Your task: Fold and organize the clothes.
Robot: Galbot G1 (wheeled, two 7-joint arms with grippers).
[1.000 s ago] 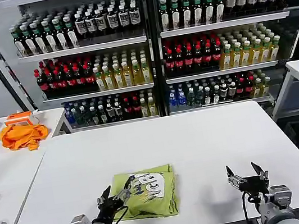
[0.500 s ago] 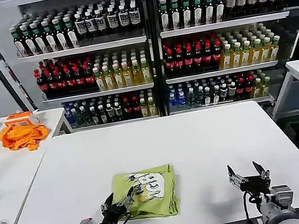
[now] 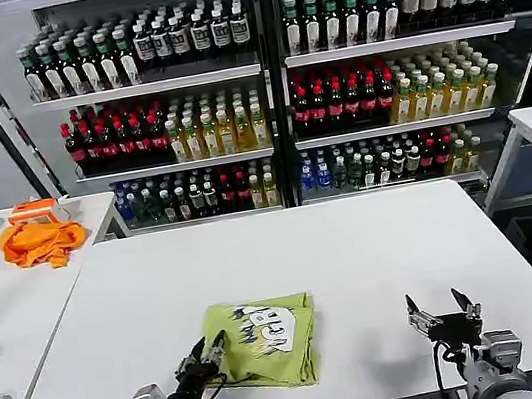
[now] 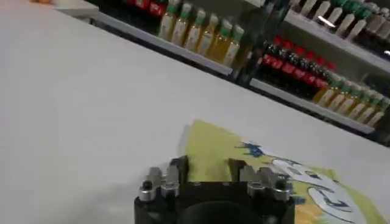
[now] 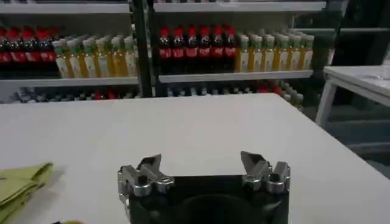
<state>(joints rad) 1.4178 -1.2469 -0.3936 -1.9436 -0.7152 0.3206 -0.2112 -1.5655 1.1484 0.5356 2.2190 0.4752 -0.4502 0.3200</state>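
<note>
T-shirt (image 3: 269, 346), lime-green, folded into a compact rectangle with the print (image 3: 264, 325) facing up, lying by the near edge of the desk (image 3: 353, 236), left of its middle. Nudged a little to the right and slightly turned compared with a second ago. Left gripper (image 3: 202, 356) drawn back from over the cloth to its left edge, claw spread and pinching nothing. Probably a sign of folding finished, with little more than squaring up left. Right gripper (image 3: 436, 308) parked toward the near right corner, well apart from the T-shirt, claw spread wide and empty.

From the left wrist: T-shirt's left edge reaching in between the parted fingers (image 4: 178, 169), which is hard to settle from the head view. From the right wrist: a sliver of the T-shirt (image 5: 18, 182) off to one side, plain desk ahead of the right gripper (image 5: 201, 163).
</note>
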